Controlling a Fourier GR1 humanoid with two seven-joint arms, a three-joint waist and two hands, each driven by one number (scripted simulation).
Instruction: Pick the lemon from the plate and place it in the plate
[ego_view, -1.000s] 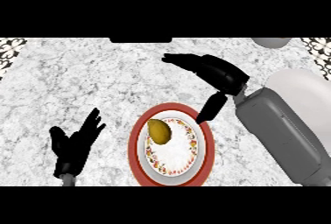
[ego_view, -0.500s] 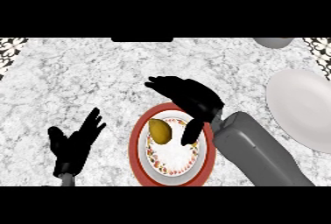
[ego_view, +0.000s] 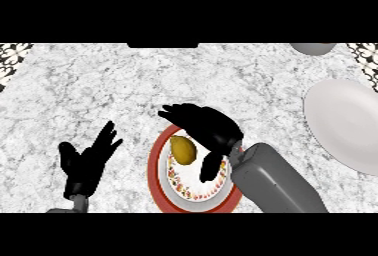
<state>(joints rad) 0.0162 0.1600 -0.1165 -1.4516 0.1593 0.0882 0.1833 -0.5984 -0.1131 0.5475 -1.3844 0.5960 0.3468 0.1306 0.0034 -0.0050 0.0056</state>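
A yellow lemon (ego_view: 183, 149) lies on a red-rimmed patterned plate (ego_view: 158, 170) at the lower middle of the counter. My right hand (ego_view: 210, 127) hovers over the plate's upper right part, open, with fingers spread above the lemon and the thumb hanging down to its right; it does not hold the lemon. A plain white plate (ego_view: 347, 125) lies at the right edge. My left hand (ego_view: 85, 162) rests open at the lower left, fingers up, apart from the red-rimmed plate.
A grey round object (ego_view: 314, 47) shows at the top right edge. Dark patterned patches mark the top corners (ego_view: 15, 52). A dark strip (ego_view: 162, 45) sits at the top middle. Speckled counter spreads between the two plates.
My right hand and forearm have swung left and down, from the counter's upper right to above the lemon. The white plate has come further into sight. The left hand has stayed put.
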